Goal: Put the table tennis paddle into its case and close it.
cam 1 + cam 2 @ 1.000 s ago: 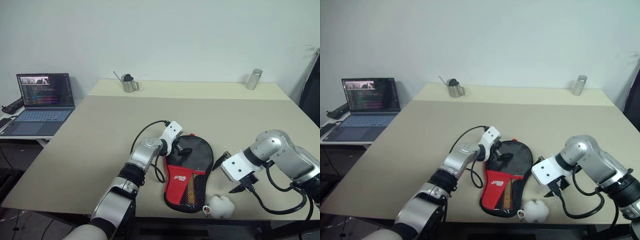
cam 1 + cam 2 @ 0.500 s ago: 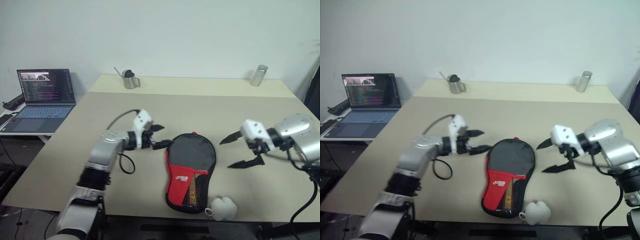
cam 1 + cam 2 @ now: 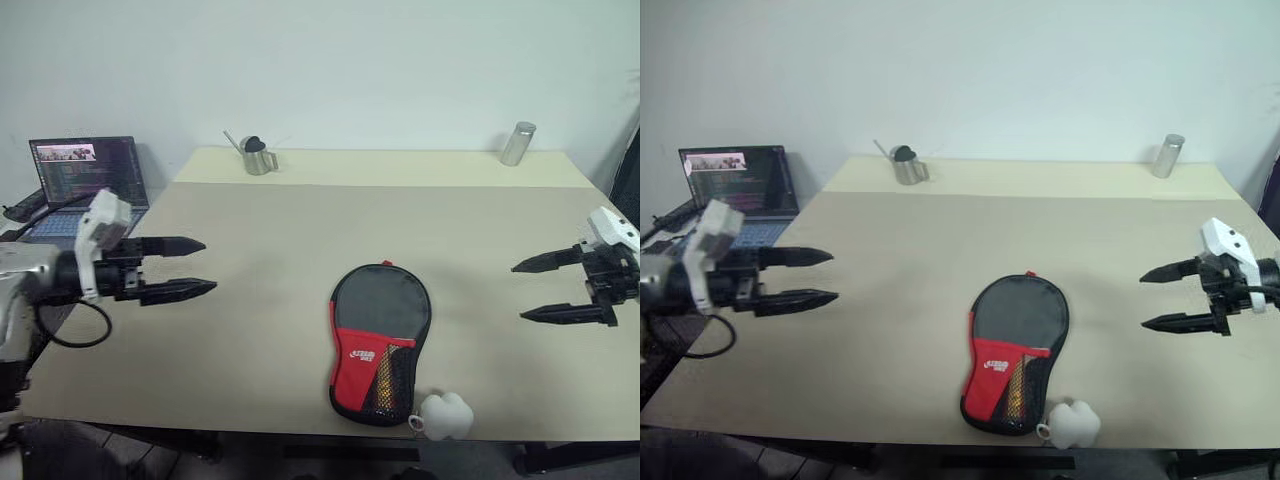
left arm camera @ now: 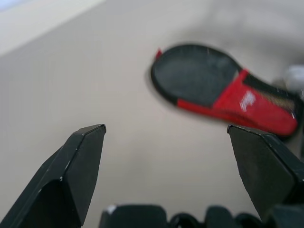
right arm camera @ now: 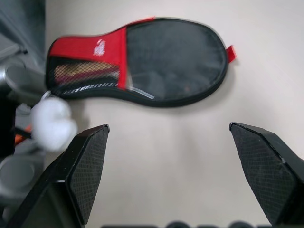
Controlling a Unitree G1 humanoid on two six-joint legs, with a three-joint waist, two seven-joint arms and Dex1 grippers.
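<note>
The case (image 3: 380,340), a black and grey pouch with a red panel and a mesh pocket, lies flat near the table's front edge, its round end toward the far side. The table tennis paddle is hidden. My left gripper (image 3: 208,265) hovers open and empty far to the left of the case, with its fingers pointing toward the middle. My right gripper (image 3: 517,293) hovers open and empty to the right of the case, pointing inward. Both wrist views look between spread fingers at the case (image 5: 142,61) from a distance.
A white fluffy ball (image 3: 445,415) lies at the case's near end by the front edge of the beige table (image 3: 300,230). A metal cup (image 3: 257,158) and a metal cylinder (image 3: 517,143) stand at the back. An open laptop (image 3: 85,180) sits on a side desk at the left.
Both arms have swung outward and upward away from the case, the left from the case's upper edge to the far left, the right toward the far right. The case lies still.
</note>
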